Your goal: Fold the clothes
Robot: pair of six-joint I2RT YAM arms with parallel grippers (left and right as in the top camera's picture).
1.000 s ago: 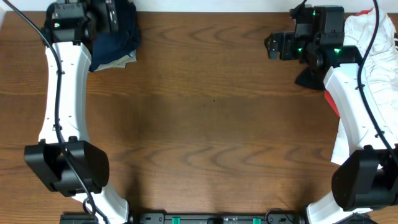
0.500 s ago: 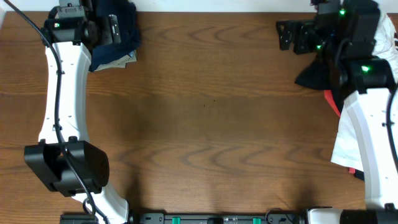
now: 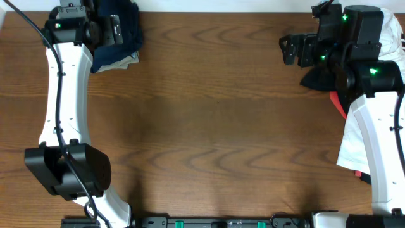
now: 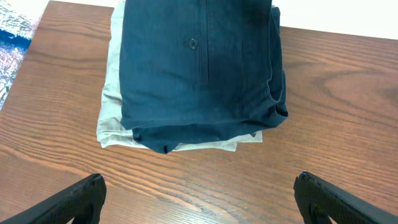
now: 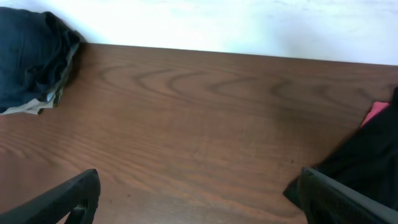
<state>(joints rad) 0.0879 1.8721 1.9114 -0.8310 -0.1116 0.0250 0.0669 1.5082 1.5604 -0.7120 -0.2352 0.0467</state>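
News from the far left corner: my left gripper [image 4: 199, 190] hangs with jaws spread wide and empty over the table [image 4: 348, 112], where the navy shorts [image 4: 199, 68] lie folded on a tan garment [image 4: 115, 124]. The risk, as I judge it, is that a low pinch here catches the tan cloth too and drags both, or tips the stack off the far edge. The shorts sit just ahead of my left fingers, not touching. My right gripper [image 5: 199, 190], likewise wide and empty, faces them from the far right corner, well apart, beside heaped clothes [image 3: 396, 60].
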